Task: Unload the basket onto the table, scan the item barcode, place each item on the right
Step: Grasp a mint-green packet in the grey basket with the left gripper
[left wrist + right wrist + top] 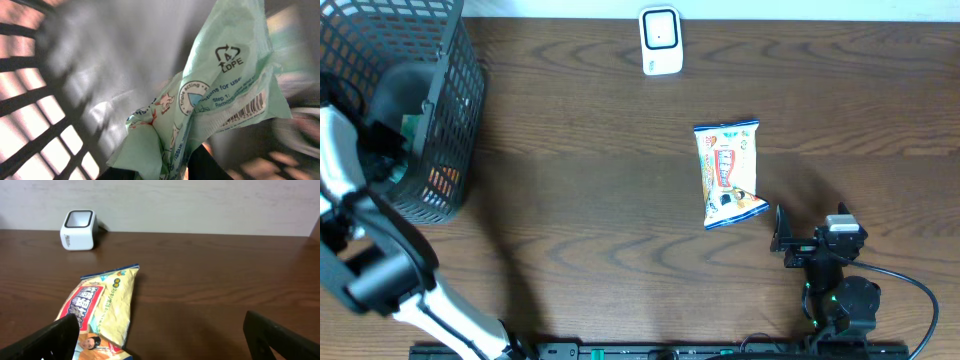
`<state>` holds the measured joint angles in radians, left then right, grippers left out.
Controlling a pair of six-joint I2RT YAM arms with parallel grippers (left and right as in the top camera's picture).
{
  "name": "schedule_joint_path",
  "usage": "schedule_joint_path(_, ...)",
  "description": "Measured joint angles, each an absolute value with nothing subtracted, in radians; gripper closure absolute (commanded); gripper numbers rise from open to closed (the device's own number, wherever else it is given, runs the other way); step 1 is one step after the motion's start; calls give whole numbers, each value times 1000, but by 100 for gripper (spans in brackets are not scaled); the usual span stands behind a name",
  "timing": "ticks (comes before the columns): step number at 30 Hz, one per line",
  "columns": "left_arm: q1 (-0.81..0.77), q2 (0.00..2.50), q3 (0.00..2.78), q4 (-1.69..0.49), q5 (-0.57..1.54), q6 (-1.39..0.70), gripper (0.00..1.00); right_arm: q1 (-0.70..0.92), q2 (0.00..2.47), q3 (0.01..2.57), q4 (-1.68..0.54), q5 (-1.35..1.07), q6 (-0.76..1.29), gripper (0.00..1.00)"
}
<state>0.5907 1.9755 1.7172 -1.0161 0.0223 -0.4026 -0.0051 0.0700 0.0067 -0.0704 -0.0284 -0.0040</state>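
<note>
- The desk [620, 220] is dark wood. A broad bare stretch runs across its middle, from the basket on the left to the snack packet right of centre.
- A black mesh basket [455, 95] stands in the far left corner. Its walls close in the room around whatever lies inside.
- The left arm rises from the near left edge and goes down into the basket.
- The left end effector [162, 169] is closed on the green packet [220, 85], pinching its crumpled lower end between the two dark fingers.
- The green packet is inside the basket, near the mesh wall. In the left wrist view its long axis climbs from lower left to upper right.
- Its printed back faces the wrist camera. The barcode [247, 109] sits near the right edge, tilted up to the right.
- A white scanner [660, 40] stands upright at the far edge, near the middle, with bare wood on both sides and in front.
- A snack packet [728, 172] lies flat, print up. Its long axis runs from far to near, well apart from the scanner.
- The right end effector [780, 232] sits near the near right corner, just beside the snack packet's near end. Its fingers are spread wide and hold nothing.
</note>
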Motion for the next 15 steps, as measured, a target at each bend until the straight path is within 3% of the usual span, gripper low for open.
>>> schedule_joint_path(7, 591, 1623, 1740, -915, 119, -490, 87, -5, 70, 7, -70, -29, -4, 1)
schedule_joint_path(15, 494, 1331, 1750, -828, 410, -580, 86, -5, 70, 7, -70, -29, -4, 1)
